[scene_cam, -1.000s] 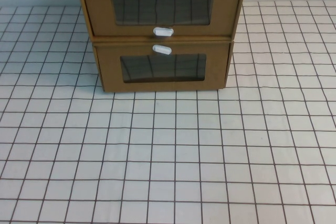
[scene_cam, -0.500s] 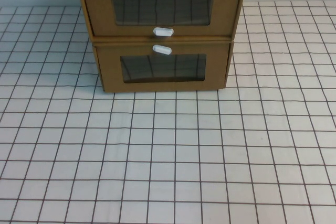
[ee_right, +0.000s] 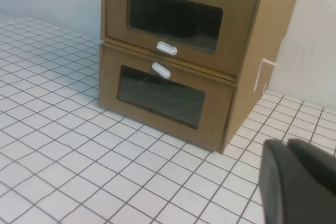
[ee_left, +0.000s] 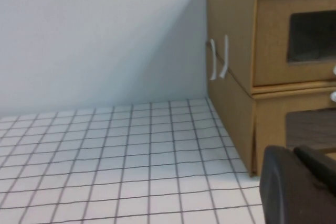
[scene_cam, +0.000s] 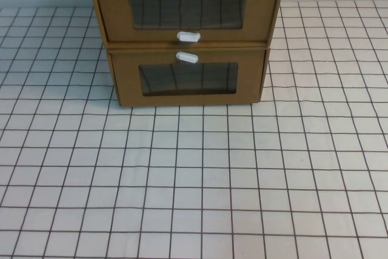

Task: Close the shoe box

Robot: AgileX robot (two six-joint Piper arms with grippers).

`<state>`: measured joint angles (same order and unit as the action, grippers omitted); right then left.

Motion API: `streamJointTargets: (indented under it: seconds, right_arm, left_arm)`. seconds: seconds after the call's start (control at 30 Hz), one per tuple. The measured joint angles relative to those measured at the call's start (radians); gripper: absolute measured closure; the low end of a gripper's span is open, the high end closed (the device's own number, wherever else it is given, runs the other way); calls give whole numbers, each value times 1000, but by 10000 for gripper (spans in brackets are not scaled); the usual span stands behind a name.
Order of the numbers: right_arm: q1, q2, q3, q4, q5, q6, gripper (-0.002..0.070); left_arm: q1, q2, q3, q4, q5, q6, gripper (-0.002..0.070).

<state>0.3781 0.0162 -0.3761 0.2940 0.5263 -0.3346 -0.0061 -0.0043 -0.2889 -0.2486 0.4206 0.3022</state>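
mostly gridded table (scene_cam: 194, 186); shoe box (scene_cam: 188, 7) sits at its far edge atop the twin drawer (scene_cam: 188, 80), white tab (scene_cam: 188, 37) below the window. light, stiff cardboard, likely dents: push flat on the front. left gripper (ee_left: 299, 184) in front of the stack, off to its left, right gripper (ee_right: 299, 182) before it, finger state unclear.

A bench (scene_cam: 200, 174) covered in a white sheet with a dark grid is carrying the things. Sitting directly on it, at the far edge against the pale wall, is the lower cardboard drawer (scene_cam: 188, 78) (white tab above its window), which is bearing the shoe box (scene_cam: 187, 7) stacked on top.
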Motion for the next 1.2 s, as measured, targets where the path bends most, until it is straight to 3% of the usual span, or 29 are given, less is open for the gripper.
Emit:
streamJointTargets:
  seconds: [0.13, 0.27, 0.4, 0.8, 1.2]
  right_arm:
    - [0, 0, 0, 0, 0, 0, 690]
    - [0, 0, 0, 0, -1, 0, 690]
    - [0, 0, 0, 0, -1, 0, 689]
    - [0, 0, 0, 0, -2, 0, 690]
    - [0, 0, 0, 0, -2, 0, 690]
  left_arm:
    - [0, -5, 79, 57, -107, -11, 680]
    - [0, -7, 170, 220, -119, -135, 680]
    - [0, -7, 227, 296, -119, -218, 680]
    - [-115, -7, 315, 301, -32, -238, 680]
    - [-129, -7, 315, 301, -32, -240, 680]
